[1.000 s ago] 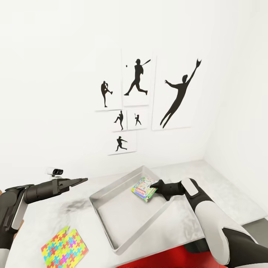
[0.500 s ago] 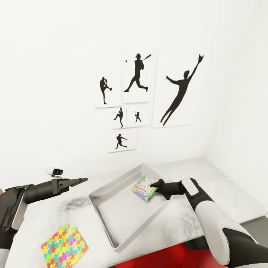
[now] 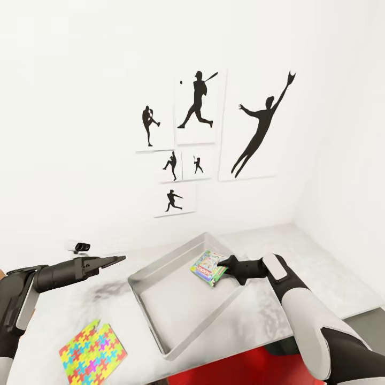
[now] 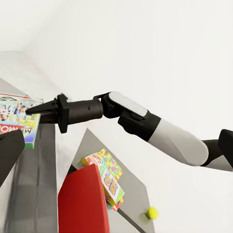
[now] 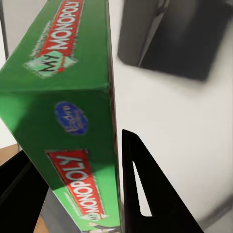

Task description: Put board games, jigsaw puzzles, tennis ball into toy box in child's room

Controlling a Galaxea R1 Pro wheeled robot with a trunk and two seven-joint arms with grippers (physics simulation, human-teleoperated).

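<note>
From the head camera I see my right gripper (image 3: 223, 266) clenched on the edge of the multicolour board game (image 3: 208, 268), which it holds over the far right corner of the toy box (image 3: 176, 299). I cannot tell from here if the game touches the tray floor. The right wrist camera gives what the head view does not: the green side of this box with the red "MONOPOLY" lettering, and one black finger (image 5: 145, 189) pressed flat against its side, the other finger dark on the opposite side.

My left gripper (image 3: 115, 260) is held above the bench (image 3: 299, 262), well apart from the toy box, with its fingers wide open and nothing between them. A jigsaw puzzle (image 3: 93, 353) lies flat on the bench near me, on my left side.

The left wrist camera adds more: a second stack of colourful toys (image 4: 108, 175) on a lower grey surface and the tennis ball (image 4: 152, 213) beside them, apart from the stack.
</note>
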